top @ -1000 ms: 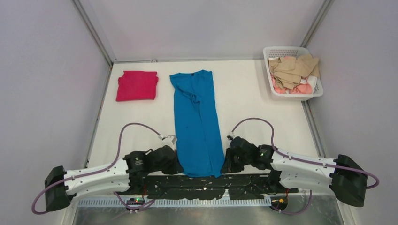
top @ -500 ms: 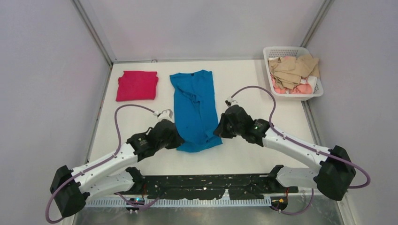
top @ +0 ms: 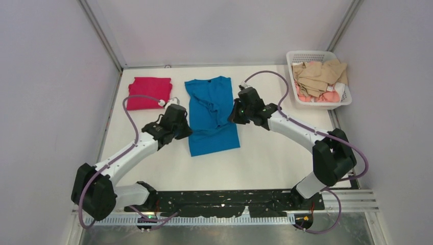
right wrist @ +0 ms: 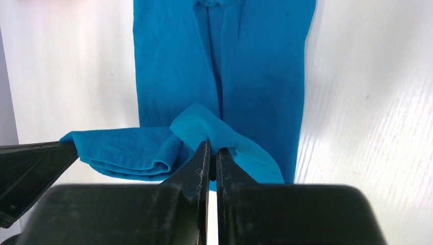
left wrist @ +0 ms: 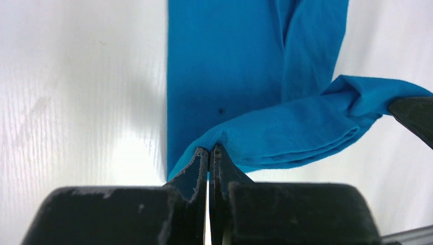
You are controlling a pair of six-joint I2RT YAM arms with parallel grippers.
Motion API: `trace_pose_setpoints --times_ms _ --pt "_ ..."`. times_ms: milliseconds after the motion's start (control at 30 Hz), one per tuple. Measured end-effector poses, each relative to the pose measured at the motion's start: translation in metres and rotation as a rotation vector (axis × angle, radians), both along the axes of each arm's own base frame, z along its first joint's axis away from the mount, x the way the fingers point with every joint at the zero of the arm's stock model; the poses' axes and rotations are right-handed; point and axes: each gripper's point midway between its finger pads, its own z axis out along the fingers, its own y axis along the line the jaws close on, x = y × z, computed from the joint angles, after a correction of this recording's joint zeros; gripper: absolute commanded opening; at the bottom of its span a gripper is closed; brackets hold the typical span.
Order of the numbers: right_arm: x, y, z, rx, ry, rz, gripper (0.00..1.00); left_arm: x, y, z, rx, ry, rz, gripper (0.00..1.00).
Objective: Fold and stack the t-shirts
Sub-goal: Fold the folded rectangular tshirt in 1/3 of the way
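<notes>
Noted clamped tight on hem corners of blue t-shirt (top: 209,97): left gripper (left wrist: 209,153), right gripper (right wrist: 210,148). Advise carrying forward and down to about its middle, laying edges square, releasing together.

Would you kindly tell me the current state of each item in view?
blue t-shirt: lengthwise-folded, near hem lifted over itself.
magenta-red t-shirt: folded, lying flat.
left gripper: shut on blue t-shirt.
right gripper: shut on blue t-shirt.
basket: holds crumpled clothes.

Between my black left gripper (left wrist: 209,152) and right gripper (right wrist: 212,149) is a plain bright blue t-shirt (top: 213,137). Past the left one is a plain magenta-red t-shirt (top: 148,94), past the right a white basket (top: 309,52).
</notes>
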Motion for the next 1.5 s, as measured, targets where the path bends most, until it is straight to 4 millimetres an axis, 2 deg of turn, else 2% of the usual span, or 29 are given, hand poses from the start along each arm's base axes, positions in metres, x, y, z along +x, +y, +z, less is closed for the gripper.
trace_pose_setpoints --times_ms 300,533,900,1033,1133,1167,1200,1233,1267,1300,1333,1367,1400,1433,1500 --pt "0.039 0.004 -0.017 -0.014 0.026 0.001 0.05 0.040 0.009 -0.028 0.015 0.092 0.030 0.00" --pt "0.061 0.005 -0.031 -0.012 0.044 -0.007 0.05 0.061 0.008 -0.038 0.010 0.125 0.029 0.00" --pt "0.083 0.002 -0.060 -0.006 0.077 -0.025 0.05 0.089 0.012 -0.056 0.052 0.167 0.036 0.00" --pt "0.089 0.000 -0.068 -0.004 0.088 -0.031 0.06 0.092 0.017 -0.065 0.064 0.194 0.045 0.10" --pt "0.091 -0.001 -0.075 -0.006 0.101 -0.037 0.14 0.094 0.018 -0.071 0.066 0.210 0.044 0.23" --pt "0.091 -0.002 -0.077 -0.007 0.105 -0.038 0.18 0.095 0.017 -0.072 0.065 0.214 0.044 0.35" --pt "0.092 -0.002 -0.078 -0.006 0.108 -0.040 0.32 0.096 0.017 -0.073 0.064 0.216 0.042 0.50" --pt "0.093 -0.002 -0.078 -0.004 0.110 -0.041 0.41 0.098 0.017 -0.073 0.062 0.216 0.041 0.65" --pt "0.095 -0.002 -0.077 0.000 0.107 -0.040 0.58 0.099 0.016 -0.071 0.064 0.215 0.031 0.79" --pt "0.098 -0.002 -0.076 0.006 0.105 -0.045 0.71 0.102 0.016 -0.068 0.064 0.209 0.023 0.92" --pt "0.101 -0.002 -0.073 0.013 0.098 -0.044 0.78 0.106 0.016 -0.063 0.062 0.200 0.018 0.99" --pt "0.103 -0.003 -0.070 0.016 0.091 -0.046 0.90 0.111 0.016 -0.057 0.058 0.186 0.016 0.99" --pt "0.106 -0.003 -0.067 0.021 0.082 -0.047 0.95 0.116 0.015 -0.050 0.053 0.167 0.018 1.00" --pt "0.108 -0.004 -0.064 0.024 0.070 -0.047 0.98 0.118 0.015 -0.044 0.046 0.151 0.019 1.00" --pt "0.107 -0.007 -0.059 0.023 0.053 -0.048 0.96 0.115 0.018 -0.030 0.038 0.117 0.018 0.99"
